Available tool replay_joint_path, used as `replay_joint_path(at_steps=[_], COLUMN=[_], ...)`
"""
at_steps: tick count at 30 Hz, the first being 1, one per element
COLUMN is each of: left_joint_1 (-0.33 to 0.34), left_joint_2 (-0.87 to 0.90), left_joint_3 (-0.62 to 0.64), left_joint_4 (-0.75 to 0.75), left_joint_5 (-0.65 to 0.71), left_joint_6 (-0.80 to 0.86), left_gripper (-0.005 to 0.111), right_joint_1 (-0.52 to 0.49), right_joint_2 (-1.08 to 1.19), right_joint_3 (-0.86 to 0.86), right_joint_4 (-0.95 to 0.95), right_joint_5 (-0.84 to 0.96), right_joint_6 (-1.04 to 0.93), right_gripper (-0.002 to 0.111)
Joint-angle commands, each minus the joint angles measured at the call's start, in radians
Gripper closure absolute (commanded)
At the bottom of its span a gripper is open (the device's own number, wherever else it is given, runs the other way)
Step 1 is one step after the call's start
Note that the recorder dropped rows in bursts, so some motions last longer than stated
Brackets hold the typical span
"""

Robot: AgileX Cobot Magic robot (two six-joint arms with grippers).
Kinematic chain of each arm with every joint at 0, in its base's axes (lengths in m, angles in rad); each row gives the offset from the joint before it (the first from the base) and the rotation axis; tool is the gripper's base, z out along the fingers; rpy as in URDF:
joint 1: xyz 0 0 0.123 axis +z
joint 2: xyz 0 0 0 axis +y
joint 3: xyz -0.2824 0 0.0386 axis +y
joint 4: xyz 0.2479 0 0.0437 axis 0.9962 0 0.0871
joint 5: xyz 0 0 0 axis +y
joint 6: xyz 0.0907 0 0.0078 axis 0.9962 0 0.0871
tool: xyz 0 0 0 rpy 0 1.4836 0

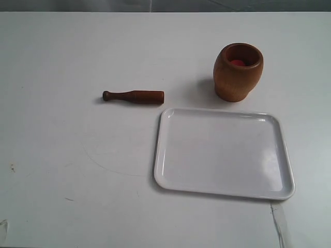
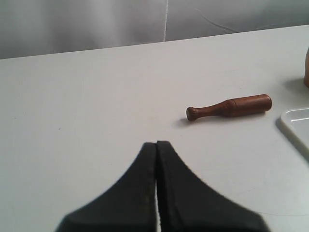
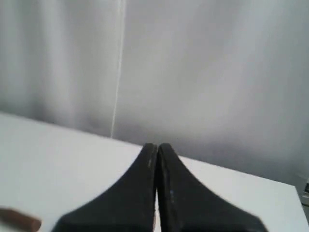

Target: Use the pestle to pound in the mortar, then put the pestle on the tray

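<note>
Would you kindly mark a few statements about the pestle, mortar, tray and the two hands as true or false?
1. The pestle lies flat on the table, apart from the tray. True.
2. The mortar stands on the tray. False: it stands upright on the table, beside the tray.
3. The left hand is shut on nothing. True.
4. The right hand grips the pestle. False: it is shut, holding nothing.
5. The mortar holds something red. True.
</note>
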Motion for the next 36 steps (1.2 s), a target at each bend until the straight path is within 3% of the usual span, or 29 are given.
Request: replay_joint_path(at_steps=[1,11,16,26,36], left_joint_1=[-0.008,-0.008,-0.008,-0.008,-0.008], left_joint_2=[-0.001,-0.001,-0.001,-0.001,-0.001], left_joint_3=[0.001,0.001,0.001,0.001,0.001], left_joint_4=[-0.007,-0.007,-0.007,-0.007,-0.007], left_joint_5=[-0.003,-0.003,-0.003,-0.003,-0.003], left_joint_6=[-0.008,-0.008,-0.008,-0.008,-0.008], left_gripper=[0.107,0.107,0.107,0.107,0.107], right_joint_1=[0.07,0.235,0.325,0.499,0.516], right_joint_2=[0.295,0.881,1.142,1.536,1.885], right_joint_3=[-0.229,-0.704,-0.931,-1.234,-1.58], right_joint_4=[0.088,0.123,0.016,-0.19,-0.207], right_joint_5=[0.242,0.536,0.713,0.722,0.854], right_joint_6=[-0.222,-0.324,-0.326,-0.331,-0.341], right_gripper=[0.108,0.108,0.108,0.108,0.108])
